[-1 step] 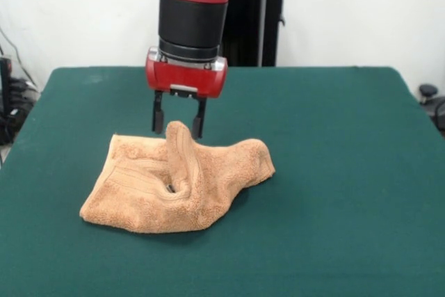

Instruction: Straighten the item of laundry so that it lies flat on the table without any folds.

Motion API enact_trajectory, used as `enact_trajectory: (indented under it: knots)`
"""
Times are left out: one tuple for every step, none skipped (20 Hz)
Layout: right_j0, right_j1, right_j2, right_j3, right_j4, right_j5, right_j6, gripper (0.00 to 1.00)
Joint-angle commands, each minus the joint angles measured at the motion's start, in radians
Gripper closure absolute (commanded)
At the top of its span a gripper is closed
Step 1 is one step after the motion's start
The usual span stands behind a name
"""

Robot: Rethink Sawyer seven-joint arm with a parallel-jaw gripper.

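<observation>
The item of laundry [139, 196], a tan terry towel, lies crumpled on the green table [334, 137] left of centre. A woven band shows on its left part. One fold rises into a narrow upright peak at the towel's back edge, and a second hump sits at its right end. My gripper [179, 131] hangs straight down over that peak, and the fingers [158, 117] stand apart on either side of it. A small gap shows between each finger and the cloth, so the gripper is open around the peak.
Green tabletop stretches wide to the right of the towel and in front of it. A black stand rises behind the table's far edge. Cables and dark gear sit off the table's left side.
</observation>
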Motion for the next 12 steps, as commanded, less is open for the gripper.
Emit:
enact_trajectory:
  knots:
    - [0.013,0.107,0.080,0.034,-0.015,-0.019,0.134,0.00]
    - [0.013,0.111,0.081,0.032,-0.016,-0.024,0.133,0.00]
    - [0.012,0.115,0.081,0.031,-0.017,-0.028,0.134,0.00]
    - [0.013,0.119,0.081,0.030,-0.017,-0.033,0.134,0.00]
    - [0.013,0.123,0.081,0.031,-0.018,-0.038,0.135,0.00]
    - [0.015,0.127,0.080,0.030,-0.018,-0.043,0.138,0.00]
    - [0.017,0.130,0.078,0.029,-0.019,-0.047,0.139,0.00]
    - [0.019,0.135,0.076,0.027,-0.019,-0.052,0.141,0.00]
    - [0.019,0.141,0.076,0.025,-0.020,-0.058,0.141,0.00]
    - [0.018,0.146,0.076,0.023,-0.021,-0.063,0.141,0.00]
    - [0.018,0.151,0.075,0.021,-0.022,-0.066,0.140,0.00]
    - [0.016,0.155,0.076,0.019,-0.024,-0.070,0.137,0.00]
